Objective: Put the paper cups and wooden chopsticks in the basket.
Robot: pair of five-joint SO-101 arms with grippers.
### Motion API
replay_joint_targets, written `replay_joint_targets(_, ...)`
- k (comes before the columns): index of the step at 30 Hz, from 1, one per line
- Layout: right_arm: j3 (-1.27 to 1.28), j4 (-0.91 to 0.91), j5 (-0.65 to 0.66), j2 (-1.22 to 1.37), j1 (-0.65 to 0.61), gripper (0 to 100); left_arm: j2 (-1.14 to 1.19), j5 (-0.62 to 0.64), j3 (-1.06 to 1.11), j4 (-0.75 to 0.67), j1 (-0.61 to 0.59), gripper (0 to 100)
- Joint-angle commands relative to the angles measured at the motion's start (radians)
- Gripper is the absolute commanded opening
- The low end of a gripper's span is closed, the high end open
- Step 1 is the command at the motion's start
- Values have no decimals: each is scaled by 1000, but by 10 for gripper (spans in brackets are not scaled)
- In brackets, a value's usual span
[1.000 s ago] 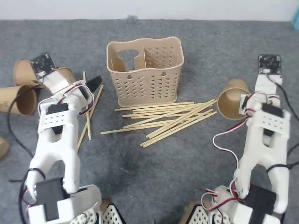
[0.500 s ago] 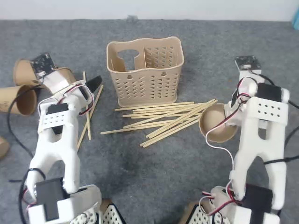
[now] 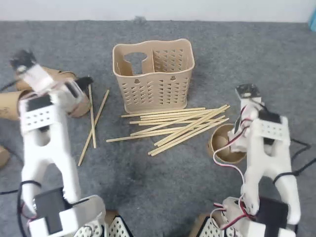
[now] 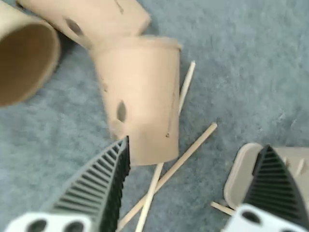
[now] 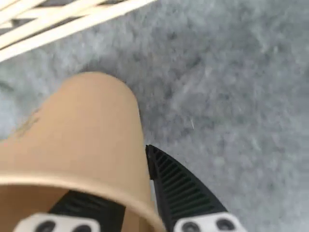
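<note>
Bright, even, diffuse light from overhead in high view. Throws only a faint soft shadow along basket foot, 12 o'clock. Smears left arm heavily at 9 o'clock. Blurs lying paper cup at centre of left wrist view. Drops held paper cup out of focus at 7 o'clock in right wrist view; softens chopsticks at 11.

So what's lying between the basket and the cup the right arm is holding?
A loose pile of wooden chopsticks lies flat between the basket and the paper cup. The high view shows this.
</note>
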Motion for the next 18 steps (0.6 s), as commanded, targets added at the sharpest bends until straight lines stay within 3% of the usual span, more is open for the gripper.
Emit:
replay_joint_targets(1, 118, -185, 12, -38, -4, 8, -8, -8, -185, 149, -55, 382)
replay_joint_targets(8, 126, -171, 12, -38, -1, 8, -8, -126, -288, 292, -109, 382)
replay_joint_targets(18, 127, -168, 21, -38, -4, 8, -8, -316, -289, 233, -299, 382)
